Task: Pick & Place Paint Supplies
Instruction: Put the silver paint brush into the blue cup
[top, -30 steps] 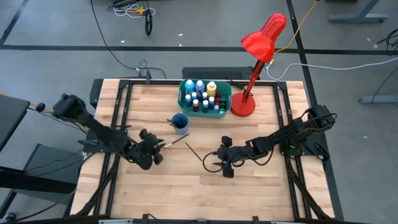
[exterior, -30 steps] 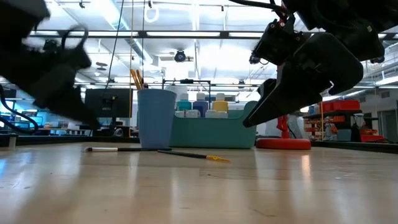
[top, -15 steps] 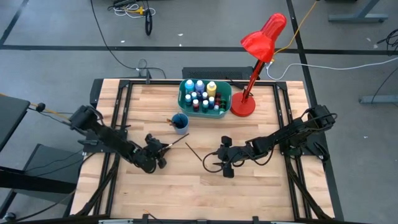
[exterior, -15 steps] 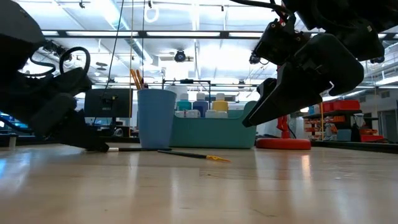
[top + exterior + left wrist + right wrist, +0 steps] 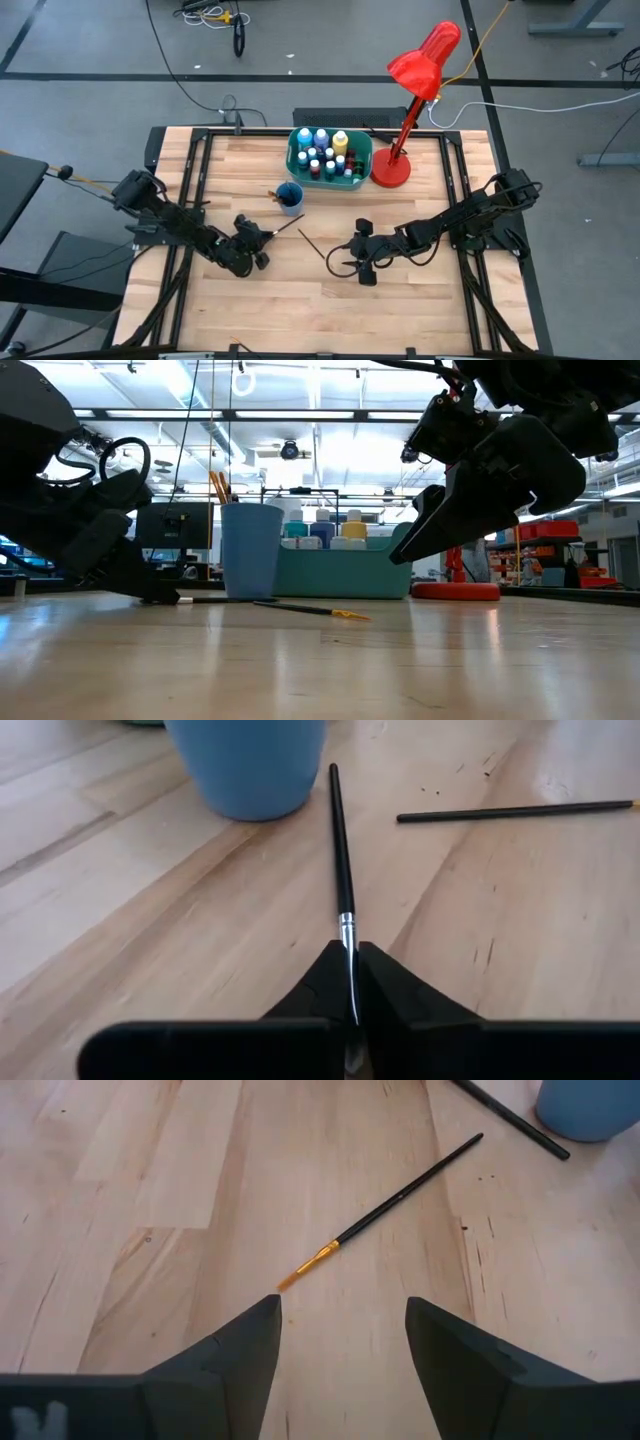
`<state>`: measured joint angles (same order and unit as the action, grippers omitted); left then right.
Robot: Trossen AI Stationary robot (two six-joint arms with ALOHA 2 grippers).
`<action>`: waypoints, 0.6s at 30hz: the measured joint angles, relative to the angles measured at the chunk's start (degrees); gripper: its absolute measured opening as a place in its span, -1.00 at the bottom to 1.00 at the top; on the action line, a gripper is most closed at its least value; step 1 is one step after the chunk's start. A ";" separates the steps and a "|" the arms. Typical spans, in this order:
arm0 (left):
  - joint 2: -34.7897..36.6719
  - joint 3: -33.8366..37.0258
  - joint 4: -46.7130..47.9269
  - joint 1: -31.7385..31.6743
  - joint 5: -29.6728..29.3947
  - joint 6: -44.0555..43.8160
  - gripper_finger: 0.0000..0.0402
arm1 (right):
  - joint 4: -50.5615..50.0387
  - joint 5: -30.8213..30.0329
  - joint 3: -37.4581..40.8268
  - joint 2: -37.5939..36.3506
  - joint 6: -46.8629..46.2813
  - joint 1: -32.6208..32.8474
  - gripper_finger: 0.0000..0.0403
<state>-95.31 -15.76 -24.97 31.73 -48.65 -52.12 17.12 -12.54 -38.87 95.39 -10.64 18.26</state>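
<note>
A thin black paintbrush (image 5: pixel 340 850) lies on the wooden table, its handle tip beside the blue cup (image 5: pixel 250 765). My left gripper (image 5: pixel 352 982) is down at the table and shut on the brush's near end; it also shows in the overhead view (image 5: pixel 258 240). A second black brush with yellow bristles (image 5: pixel 385 1205) lies flat ahead of my right gripper (image 5: pixel 342 1335), which hovers open above the table and touches nothing. Paint bottles stand in the teal tub (image 5: pixel 328 152) at the far side. The cup (image 5: pixel 290 197) holds a few brushes. My left gripper pinches the brush between its two fingers at the silver ferrule end (image 5: pixel 348 935). The fingers slant down from the table's left side and lie along the brush. The brush lies flat on the table, its handle (image 5: pixel 215 600) pointing away toward the cup.
A red desk lamp stands with its base (image 5: pixel 391 172) right of the tub, its head over the far edge. Black frame rails (image 5: pixel 190 180) run along the table's left and right sides. Bare wood lies along the near half of the table.
My left gripper has come down onto the table at the brush's near end and has shut on it. The brush has stayed flat where it was. My right gripper has kept still.
</note>
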 joint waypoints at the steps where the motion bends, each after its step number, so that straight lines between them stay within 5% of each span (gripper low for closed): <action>1: 0.02 -0.33 -0.13 -0.03 0.31 1.07 -0.92 | 0.00 -0.01 0.00 0.00 -0.01 0.00 0.09; 7: 1.74 -7.22 1.07 0.08 6.87 11.16 -0.93 | 0.15 -0.01 0.00 0.00 -0.04 0.00 0.09; 18: 3.47 -18.79 10.09 0.05 5.13 21.19 -0.93 | 0.32 1.63 0.00 0.00 -0.75 0.00 0.09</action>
<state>-91.83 -34.55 -14.87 31.78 -43.52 -30.93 17.45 -10.92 -38.87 95.39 -11.39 18.26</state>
